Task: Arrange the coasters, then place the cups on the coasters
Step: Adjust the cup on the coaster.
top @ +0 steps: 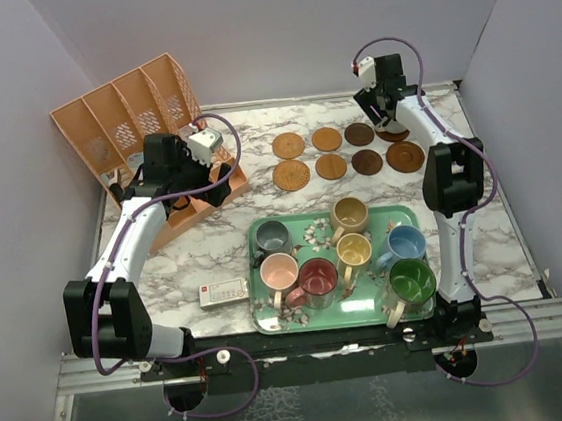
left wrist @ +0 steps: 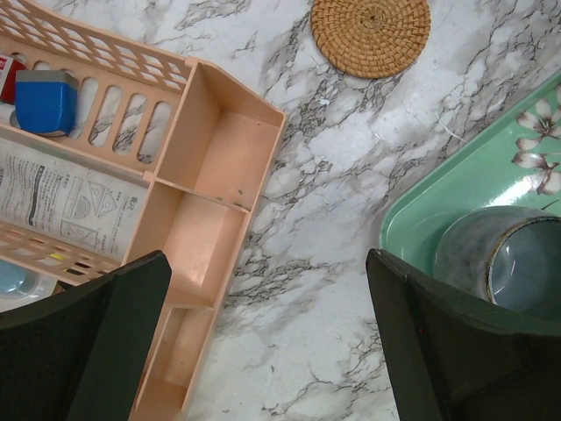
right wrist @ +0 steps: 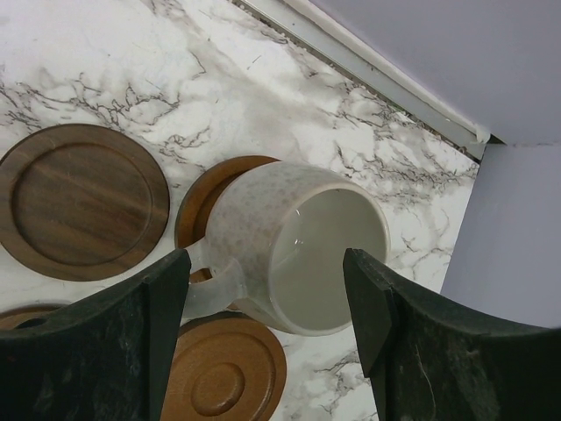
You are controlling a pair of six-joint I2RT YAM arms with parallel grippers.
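Right tool [right wrist: 266, 259] part open at cream cup [right wrist: 302, 232] on coaster [right wrist: 203, 195] | left tool [left wrist: 265, 259] open, empty | marble table [top: 205, 251], lilac walls [top: 272, 30]

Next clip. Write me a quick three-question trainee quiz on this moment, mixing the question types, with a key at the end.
1. How many mugs stand on the green tray?
2. True or false: the left gripper is closed on a coaster.
3. Which mug sits between the fingers of the right gripper? A grey, B cream, C blue.

Key: 1. Seven. 2. False: it is open and empty above the marble. 3. B, the cream mug, on the back-right coaster.
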